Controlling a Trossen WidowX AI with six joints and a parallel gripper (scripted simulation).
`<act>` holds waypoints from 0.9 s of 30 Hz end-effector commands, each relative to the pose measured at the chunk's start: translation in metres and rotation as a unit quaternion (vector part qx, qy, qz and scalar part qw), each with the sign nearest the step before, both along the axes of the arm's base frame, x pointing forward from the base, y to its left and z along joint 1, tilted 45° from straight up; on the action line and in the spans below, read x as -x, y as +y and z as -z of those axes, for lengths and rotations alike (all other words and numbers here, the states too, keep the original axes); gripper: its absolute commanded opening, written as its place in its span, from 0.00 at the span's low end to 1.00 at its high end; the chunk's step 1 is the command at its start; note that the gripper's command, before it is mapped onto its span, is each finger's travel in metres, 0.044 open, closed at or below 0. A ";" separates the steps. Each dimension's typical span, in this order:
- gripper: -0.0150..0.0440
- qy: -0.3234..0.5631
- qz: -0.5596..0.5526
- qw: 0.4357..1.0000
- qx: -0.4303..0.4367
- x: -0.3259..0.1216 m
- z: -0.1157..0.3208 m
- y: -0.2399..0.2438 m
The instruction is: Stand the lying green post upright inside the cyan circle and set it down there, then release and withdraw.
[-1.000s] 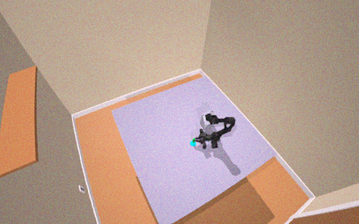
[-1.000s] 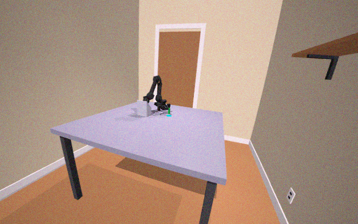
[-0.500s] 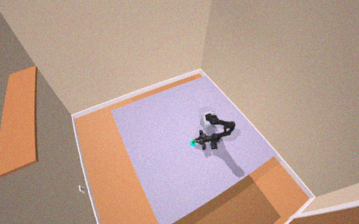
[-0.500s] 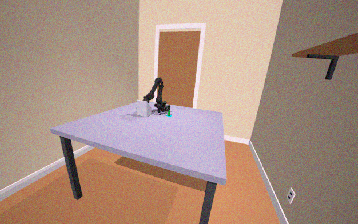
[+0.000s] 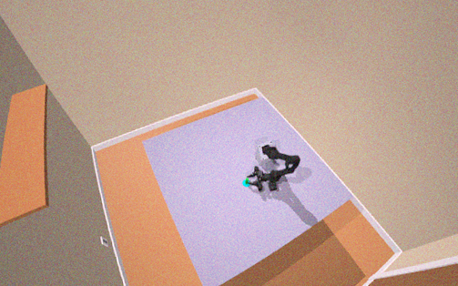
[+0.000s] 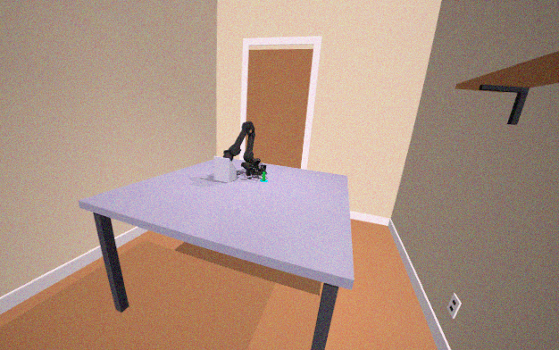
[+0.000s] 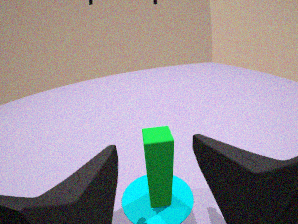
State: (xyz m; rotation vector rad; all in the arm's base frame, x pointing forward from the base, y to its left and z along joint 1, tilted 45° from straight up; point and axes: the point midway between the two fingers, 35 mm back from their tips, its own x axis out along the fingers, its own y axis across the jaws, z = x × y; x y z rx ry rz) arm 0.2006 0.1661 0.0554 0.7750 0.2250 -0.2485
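Observation:
The green post (image 5: pixel 247 181) (image 6: pixel 263 176) (image 7: pixel 160 172) stands upright, with its base inside the cyan circle (image 5: pixel 244 184) (image 7: pixel 132 200), near the middle. In the exterior view the circle shows as a thin cyan patch under the post. My gripper (image 5: pixel 249 179) (image 7: pixel 154 147) is open, with one dark finger on each side of the post. The wrist view shows a gap between the post and each finger. The circle's lower edge is partly cut off in the wrist view.
The post and circle are on the lilac table top (image 5: pixel 213 232) (image 6: pixel 268 223) (image 7: pixel 65 130). A pale grey block (image 6: pixel 224 170) stands by the arm's base. A wall shelf (image 5: pixel 23 156) (image 6: pixel 518 73) is well off to the side of the table.

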 end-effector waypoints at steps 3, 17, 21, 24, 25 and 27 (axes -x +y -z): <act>0.92 -0.003 0.002 1.000 -0.003 0.000 -0.001 0.001; 0.93 -0.002 0.003 1.000 -0.006 -0.003 -0.034 -0.024; 0.93 -0.003 0.004 1.000 -0.007 -0.003 -0.044 -0.033; 0.93 -0.004 0.004 1.000 -0.007 -0.002 -0.050 -0.041; 0.93 -0.004 0.004 1.000 -0.007 -0.002 -0.052 -0.043; 0.93 -0.005 0.004 1.000 -0.007 -0.002 -0.056 -0.048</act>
